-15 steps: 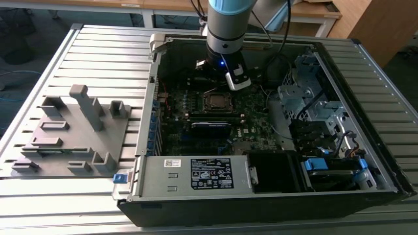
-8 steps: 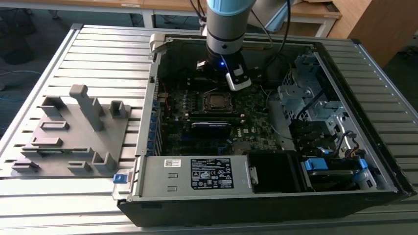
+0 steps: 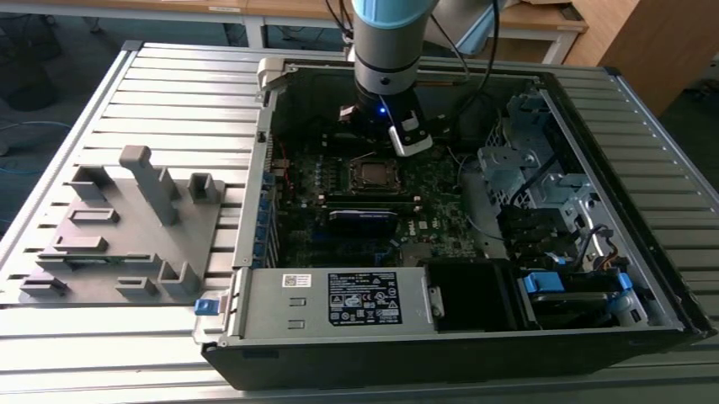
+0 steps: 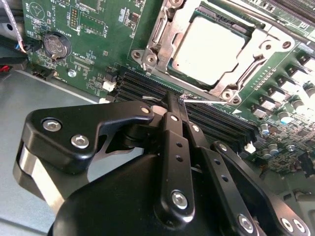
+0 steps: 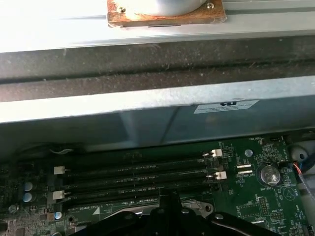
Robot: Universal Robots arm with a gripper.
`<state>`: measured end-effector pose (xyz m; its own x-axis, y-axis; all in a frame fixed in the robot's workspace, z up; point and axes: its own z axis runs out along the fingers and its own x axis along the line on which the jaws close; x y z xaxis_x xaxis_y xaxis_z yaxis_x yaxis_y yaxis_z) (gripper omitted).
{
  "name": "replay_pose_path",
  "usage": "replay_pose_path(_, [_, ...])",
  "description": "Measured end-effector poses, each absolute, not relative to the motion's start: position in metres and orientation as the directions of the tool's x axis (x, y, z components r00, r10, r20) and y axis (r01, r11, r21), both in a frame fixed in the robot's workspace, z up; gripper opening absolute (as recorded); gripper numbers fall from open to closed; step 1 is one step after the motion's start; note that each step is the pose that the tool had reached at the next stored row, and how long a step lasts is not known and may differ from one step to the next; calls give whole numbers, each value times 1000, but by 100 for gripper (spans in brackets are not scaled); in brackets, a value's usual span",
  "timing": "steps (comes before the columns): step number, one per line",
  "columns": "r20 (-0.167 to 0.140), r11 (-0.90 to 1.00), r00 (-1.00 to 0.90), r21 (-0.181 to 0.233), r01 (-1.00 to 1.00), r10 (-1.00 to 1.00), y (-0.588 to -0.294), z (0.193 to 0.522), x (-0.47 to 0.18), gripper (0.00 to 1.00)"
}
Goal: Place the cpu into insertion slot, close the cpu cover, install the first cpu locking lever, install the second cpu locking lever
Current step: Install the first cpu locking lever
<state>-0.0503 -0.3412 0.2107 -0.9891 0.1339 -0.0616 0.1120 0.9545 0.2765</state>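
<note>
Exterior view: blue-grey arm (image 3: pixel 388 42) inside black computer case (image 3: pixel 450 362), over silver-rimmed square insertion slot (image 3: pixel 353 175).
Second wrist view: dull silver cpu (image 4: pixel 209 46) seated, silvery frame cpu cover (image 4: pixel 258 59) down; black gripper (image 4: pixel 175 101) jaws narrow beside thin wire lever (image 4: pixel 211 101); I'd push slow, square on wire.
First wrist view: grey case wall (image 5: pixel 147 118) close on far side, beyond black memory strips (image 5: pixel 133 172).

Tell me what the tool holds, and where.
The tool is shut, tips at one end of a thin locking lever; a real grip cannot be told.
</note>
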Motion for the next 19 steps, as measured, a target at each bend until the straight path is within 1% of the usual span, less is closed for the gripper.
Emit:
replay_pose_path(2, [-64,954,-989,277,112,134,-341,210,-51,10])
replay_pose_path(7, [-99,954,-986,281,102,134,-341,208,-52,10])
replay_pose_path(19, [-109,956,-983,272,111,145,-335,205,-54,10])
